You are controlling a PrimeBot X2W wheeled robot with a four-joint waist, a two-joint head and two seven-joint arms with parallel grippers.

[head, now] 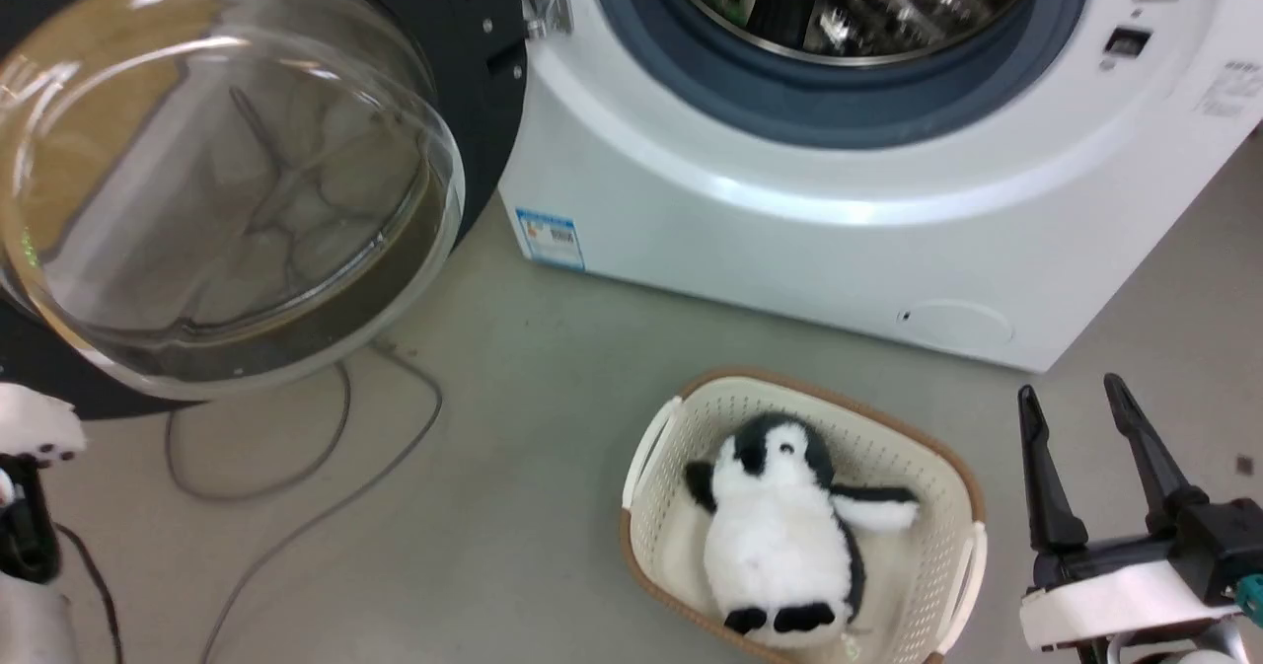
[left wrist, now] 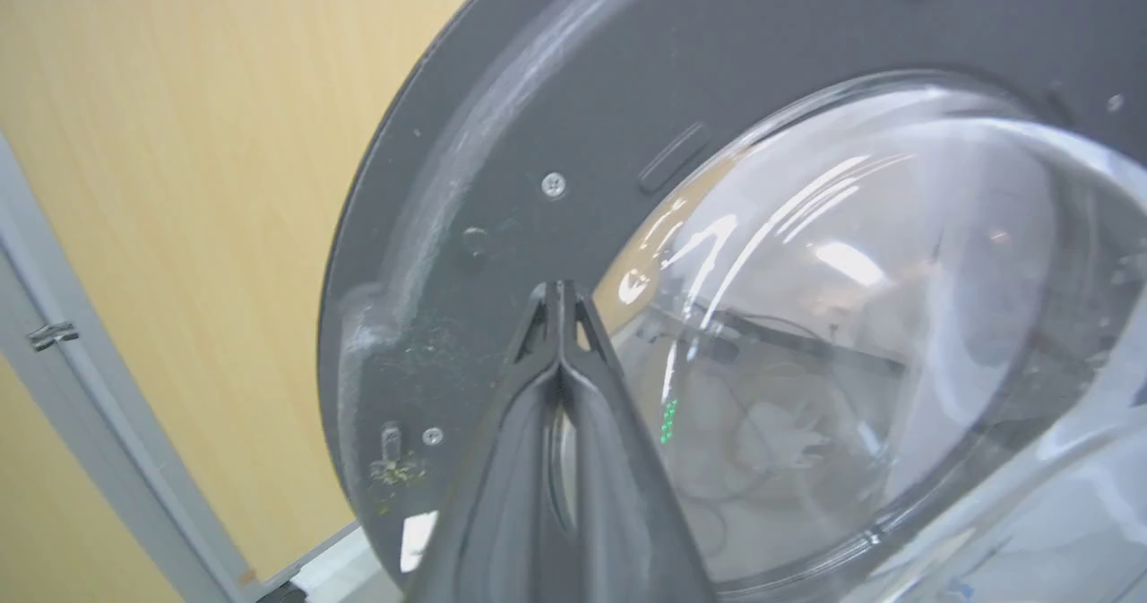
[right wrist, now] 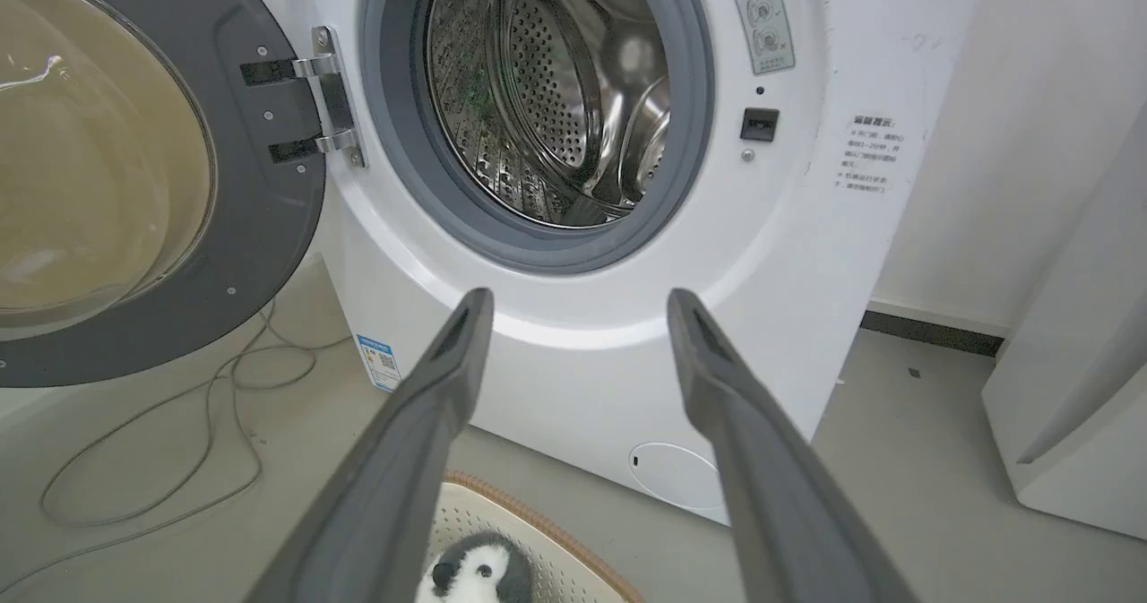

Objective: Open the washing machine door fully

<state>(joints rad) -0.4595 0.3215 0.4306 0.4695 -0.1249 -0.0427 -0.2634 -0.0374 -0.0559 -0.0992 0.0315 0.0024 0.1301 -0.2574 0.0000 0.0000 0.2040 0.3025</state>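
Left of the white machine [head: 789, 210], the washing machine door [head: 227, 181] hangs swung wide. Your left gripper [left wrist: 557, 303], fingers pinched together on nothing, points at its grey inner ring [left wrist: 466, 227]; pushing there could skid onto the glass [left wrist: 851, 316]. Your right gripper [head: 1071, 388] gapes, empty.

Stickers [right wrist: 862, 155] on washing machine [right wrist: 573, 334], text unreadable

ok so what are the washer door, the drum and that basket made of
The washing machine door: the clear bulging centre looks like glass, see-through with sharp highlights. The dark grey surround looks like matte plastic, fixed with screws. The drum: polished steel, perforated and mirror-like. The basket: probably moulded plastic, cream with small holes and a brown rim.
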